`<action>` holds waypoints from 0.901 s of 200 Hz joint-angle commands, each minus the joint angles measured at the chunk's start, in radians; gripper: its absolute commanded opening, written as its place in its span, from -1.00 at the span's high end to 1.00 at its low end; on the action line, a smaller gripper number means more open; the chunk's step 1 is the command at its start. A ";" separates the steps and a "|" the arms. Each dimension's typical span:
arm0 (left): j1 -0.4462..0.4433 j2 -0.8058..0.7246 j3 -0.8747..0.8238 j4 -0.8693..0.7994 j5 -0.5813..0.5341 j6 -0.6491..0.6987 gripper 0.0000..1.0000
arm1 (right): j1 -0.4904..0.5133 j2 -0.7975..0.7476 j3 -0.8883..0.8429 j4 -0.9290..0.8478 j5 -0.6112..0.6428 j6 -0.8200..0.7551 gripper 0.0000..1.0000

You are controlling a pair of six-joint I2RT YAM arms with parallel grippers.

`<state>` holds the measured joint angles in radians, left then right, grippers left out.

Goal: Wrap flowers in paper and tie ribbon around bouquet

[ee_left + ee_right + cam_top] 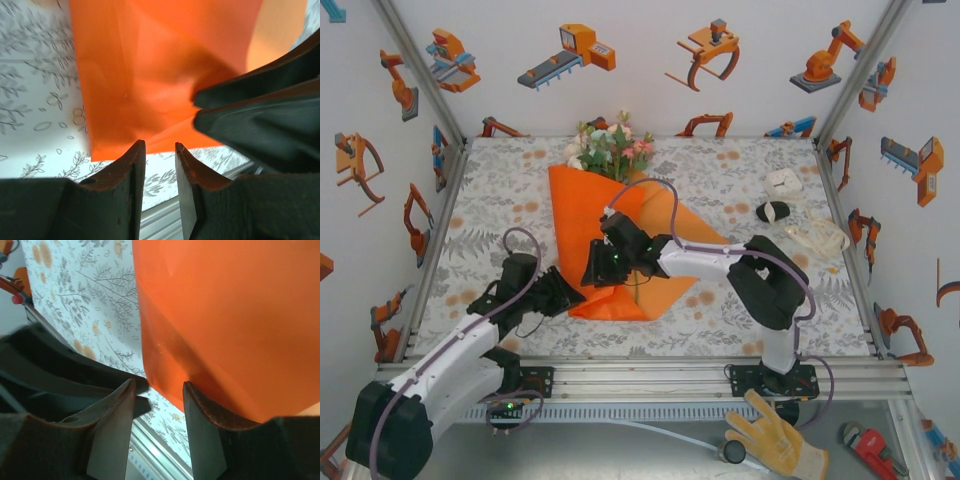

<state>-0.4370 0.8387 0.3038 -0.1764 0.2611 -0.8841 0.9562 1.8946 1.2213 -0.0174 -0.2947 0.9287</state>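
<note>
Top external view, item one: the paper, a big orange sheet, is lying on the surface. The flowers are resting at its far end, blossoms poking past the edge.

Item two: the ribbon, a pale loose bundle, is sitting well apart at the right side, untouched.

Left wrist view: my left gripper is hovering at the sheet's near-left edge, jaws a little apart, nothing between them.

Right wrist view: my right gripper is hanging just beside that same stretch of edge, jaws likewise apart and empty.

Handling note, paper: I am judging it light, thin and springy, apt to crease or to slide on the surface. It is best pinched right at a free edge or corner, then folded over slowly.

Handling note, flowers: I am rating them light and fragile. The stems, not the blossoms, are the place to take hold.
</note>
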 commanded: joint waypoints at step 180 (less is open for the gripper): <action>-0.076 0.344 0.335 0.154 0.003 0.186 0.02 | -0.813 -0.553 -0.481 -0.255 0.204 -0.149 -0.47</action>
<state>-0.4805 1.1244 0.5949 -0.0742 0.2546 -0.7574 0.2249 1.2934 0.7593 -0.2550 -0.0235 0.8497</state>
